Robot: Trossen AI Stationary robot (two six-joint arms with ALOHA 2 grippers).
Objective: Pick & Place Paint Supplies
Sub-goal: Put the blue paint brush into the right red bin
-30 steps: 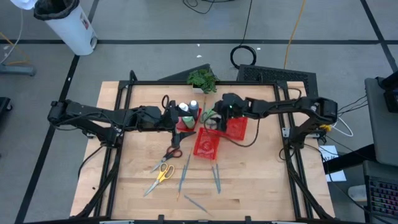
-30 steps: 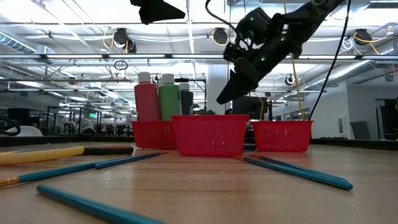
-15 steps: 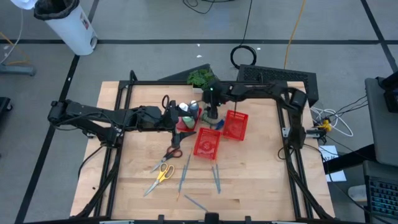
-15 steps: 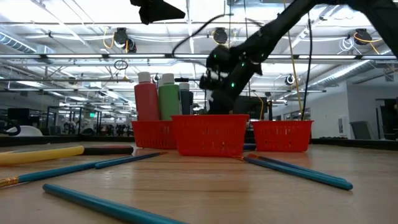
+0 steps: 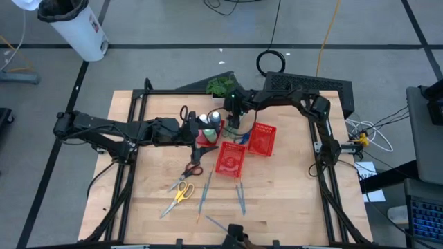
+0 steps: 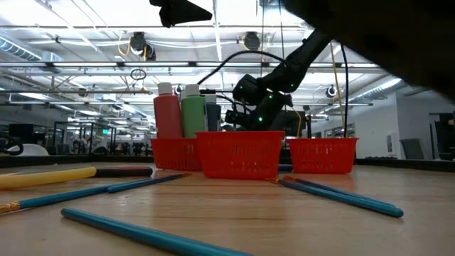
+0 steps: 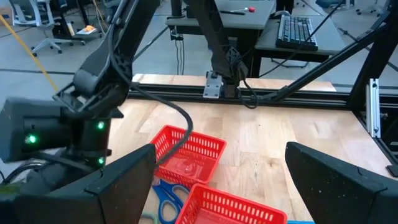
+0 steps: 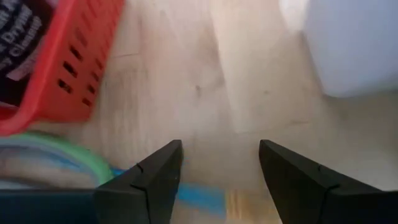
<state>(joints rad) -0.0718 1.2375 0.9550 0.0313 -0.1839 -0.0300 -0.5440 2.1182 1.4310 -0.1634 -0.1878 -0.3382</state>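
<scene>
Nearest the front edge, thin brushes (image 5: 240, 197) are lying on the wooden surface (image 5: 284, 194), with yellow-handled scissors (image 5: 181, 193) beside them. Further back, red trays (image 5: 230, 159) are sitting mid-surface, and paint bottles (image 6: 180, 110) are standing in the rear tray. The left hand (image 5: 196, 131) is hovering there, fingers spread wide and empty. The right hand (image 8: 217, 171) is hanging low over bare wood near the potted plant (image 5: 220, 86), fingers apart, gripping nothing.

Red mesh trays (image 5: 230, 158) sit mid-table, a potted plant (image 5: 220, 86) behind them.
</scene>
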